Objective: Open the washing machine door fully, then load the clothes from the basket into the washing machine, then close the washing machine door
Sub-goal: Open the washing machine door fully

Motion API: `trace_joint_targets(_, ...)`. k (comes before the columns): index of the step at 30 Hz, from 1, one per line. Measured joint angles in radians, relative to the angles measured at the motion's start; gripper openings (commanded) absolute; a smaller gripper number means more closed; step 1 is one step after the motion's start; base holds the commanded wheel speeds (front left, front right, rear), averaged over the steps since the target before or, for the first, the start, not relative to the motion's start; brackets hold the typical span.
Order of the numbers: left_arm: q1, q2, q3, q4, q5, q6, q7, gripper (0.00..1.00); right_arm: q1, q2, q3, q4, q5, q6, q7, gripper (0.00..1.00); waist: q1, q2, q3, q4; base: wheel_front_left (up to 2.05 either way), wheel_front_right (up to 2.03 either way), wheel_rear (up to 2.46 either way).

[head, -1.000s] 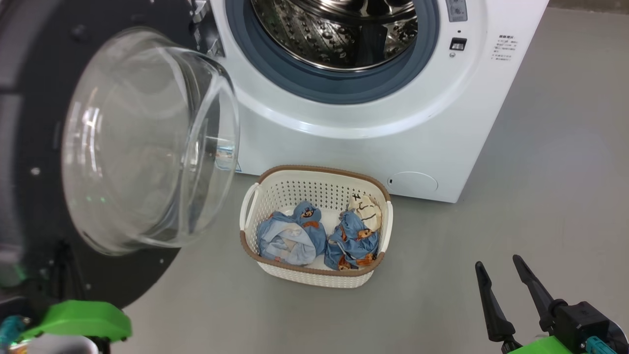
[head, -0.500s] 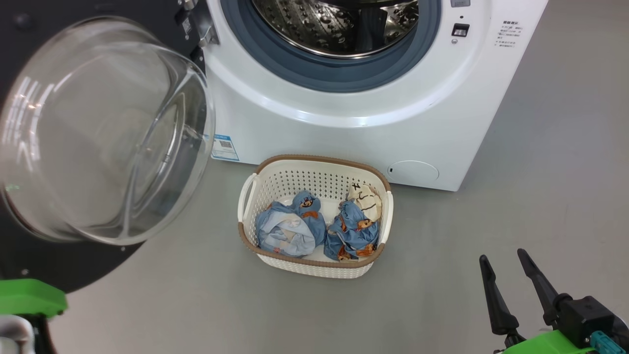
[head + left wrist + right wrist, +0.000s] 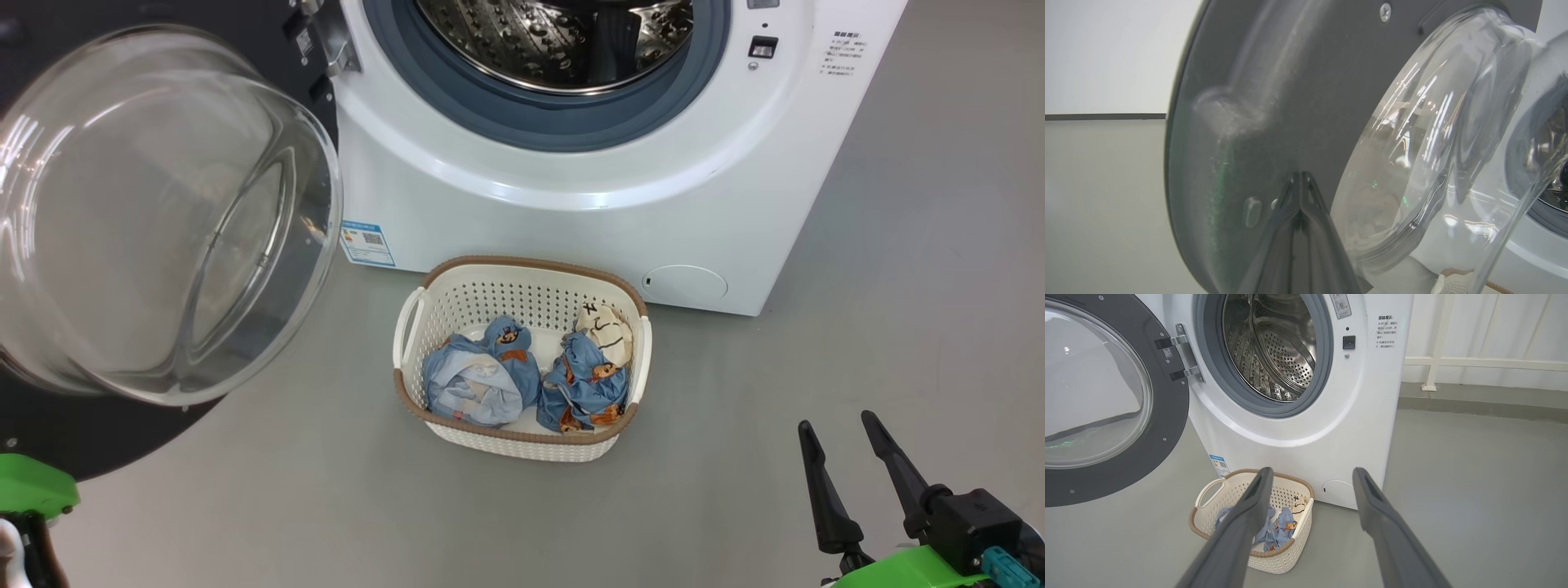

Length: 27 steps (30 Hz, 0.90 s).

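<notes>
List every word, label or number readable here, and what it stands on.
Nothing reads clearly enough to quote.
Blue label, low on the washing machine: code square, print too small.
Printed lines, its upper right front: too small.
Grey sticker near them: blurred.
Cream patch on the clothes: black marks, unreadable.

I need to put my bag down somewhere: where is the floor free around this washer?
Bare floor lies right of the basket, between the washer's right corner and the right claw, and in front of the basket. It is crowded on the left, where the open door hangs out beside the basket.
</notes>
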Motion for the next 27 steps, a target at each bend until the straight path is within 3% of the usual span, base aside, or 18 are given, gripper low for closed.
trace_joint_targets(10, 0.113, -0.071, 0.049, -0.167, 0.079, 0.003, 0.0, 0.0, 0.0, 0.0, -0.002, 0.007, 0.0, 0.0, -0.004, 1.0, 0.0, 0.0, -0.012, -0.001, 0.0, 0.0, 0.0)
trace_joint_targets(20, 0.289, -0.133, -0.051, -0.378, 0.15, 0.012, 0.012, 0.0, 0.002, 0.0, 0.018, 0.028, 0.0, 0.0, -0.009, 1.0, 0.0, 0.0, -0.045, -0.011, 0.0, 0.0, 0.0)
trace_joint_targets(21, 0.306, -0.141, -0.074, -0.392, 0.15, 0.01, 0.024, 0.07, 0.003, 0.0, 0.021, 0.03, 0.001, 0.0, -0.01, 1.0, -0.0001, 0.0, -0.049, -0.014, 0.0, 0.0, 0.0)
trace_joint_targets(24, 0.343, -0.154, -0.119, -0.429, 0.165, 0.009, 0.041, 0.42, 0.004, 0.0, 0.031, 0.04, 0.003, 0.0, -0.01, 1.0, -0.0001, 0.0, -0.06, -0.026, 0.0, 0.0, 0.0)
trace_joint_targets(25, 0.349, -0.154, -0.128, -0.439, 0.167, 0.009, 0.048, 0.6, 0.004, 0.0, 0.034, 0.043, 0.004, 0.0, -0.01, 1.0, 0.0, 0.0, -0.064, -0.029, 0.0, 0.0, 0.0)
trace_joint_targets(26, 0.355, -0.154, -0.138, -0.45, 0.168, 0.009, 0.052, 1.0, 0.004, 0.0, 0.036, 0.046, 0.005, 0.0, -0.01, 1.0, -0.0001, 0.0, -0.069, -0.033, 0.0, 0.0, 0.0)
trace_joint_targets(27, 0.359, -0.154, -0.148, -0.457, 0.175, 0.008, 0.06, 1.0, 0.005, 0.0, 0.039, 0.048, 0.008, 0.0, -0.01, 1.0, 0.0, 0.0, -0.074, -0.037, 0.0, 0.0, 0.0)
